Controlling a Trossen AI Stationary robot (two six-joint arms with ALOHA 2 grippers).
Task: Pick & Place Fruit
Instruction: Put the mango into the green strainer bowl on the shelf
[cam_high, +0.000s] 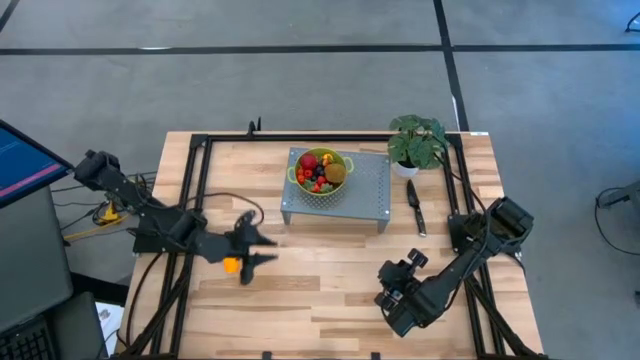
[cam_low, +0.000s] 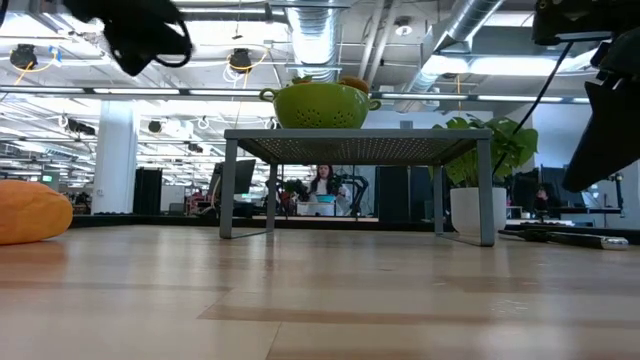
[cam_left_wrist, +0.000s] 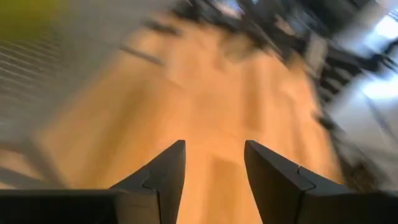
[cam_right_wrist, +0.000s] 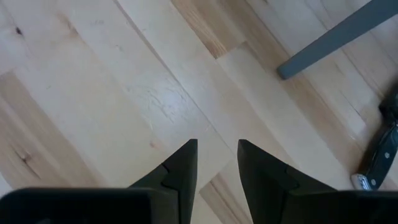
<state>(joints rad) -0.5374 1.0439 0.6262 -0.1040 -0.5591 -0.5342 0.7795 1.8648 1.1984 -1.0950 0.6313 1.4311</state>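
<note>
Most fruit already sits in the green colander (cam_high: 321, 172) on the grey stand (cam_high: 370, 195); 1 orange fruit (cam_high: 231, 265) lies on the table (cam_high: 330, 290) below the left tool (cam_high: 262, 249), spread and empty; the right tool (cam_right_wrist: 217, 163) hovers, spread, holding nothing

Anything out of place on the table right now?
One orange fruit lies loose on the table top, right by the left gripper, while the other fruit sits in the green colander on the grey stand. The knife lies flat beside the potted plant. Nothing spilled or tipped.
</note>
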